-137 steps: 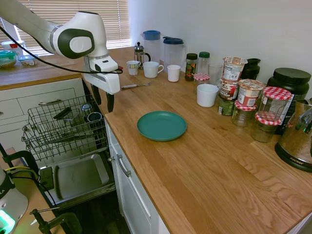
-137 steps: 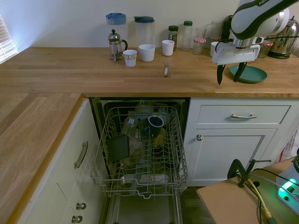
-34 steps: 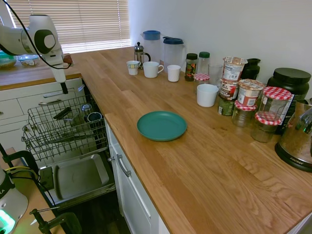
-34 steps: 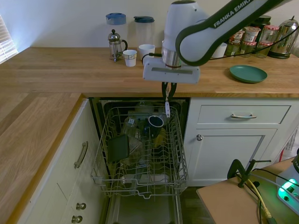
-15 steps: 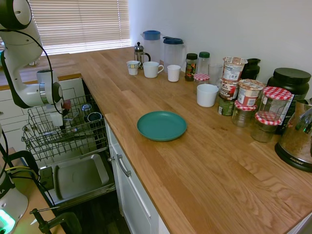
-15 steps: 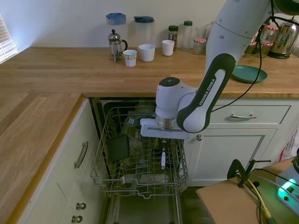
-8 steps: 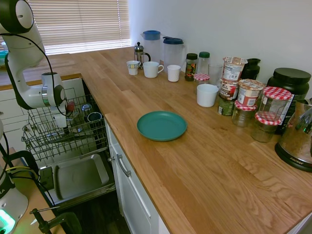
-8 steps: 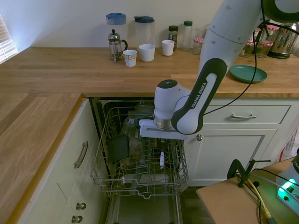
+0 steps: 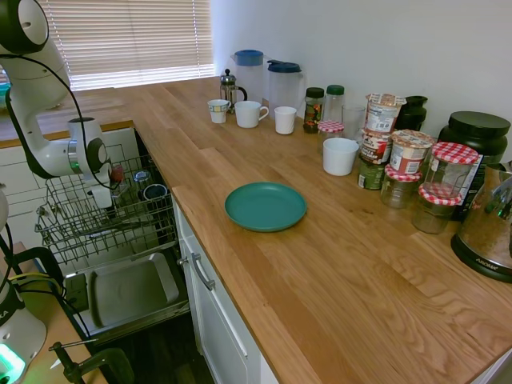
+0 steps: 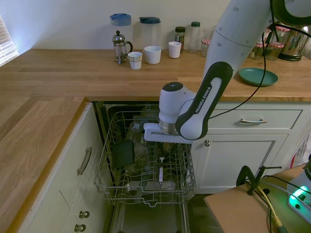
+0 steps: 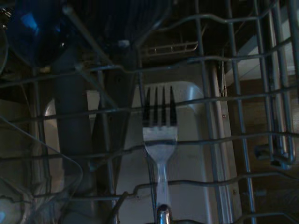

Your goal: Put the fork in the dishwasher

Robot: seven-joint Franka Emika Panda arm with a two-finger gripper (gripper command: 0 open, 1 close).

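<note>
One white arm reaches down into the pulled-out wire rack (image 10: 146, 191) of the dishwasher (image 9: 128, 292), below an L-shaped wooden counter (image 9: 336, 272) in a kitchen with blinds (image 9: 128, 36). Gripper (image 10: 163, 148) sits low over the rack; I cannot tell whether its fingers are parted or closed. Fork (image 10: 161, 171) lies flat inside the rack just under it, tines up in the wrist view (image 11: 160, 140). Green plate (image 9: 266, 206), mugs (image 9: 250, 114), jugs (image 9: 284, 84) and jars (image 9: 440, 192) stand on the counter. Dishwasher door lies open.
</note>
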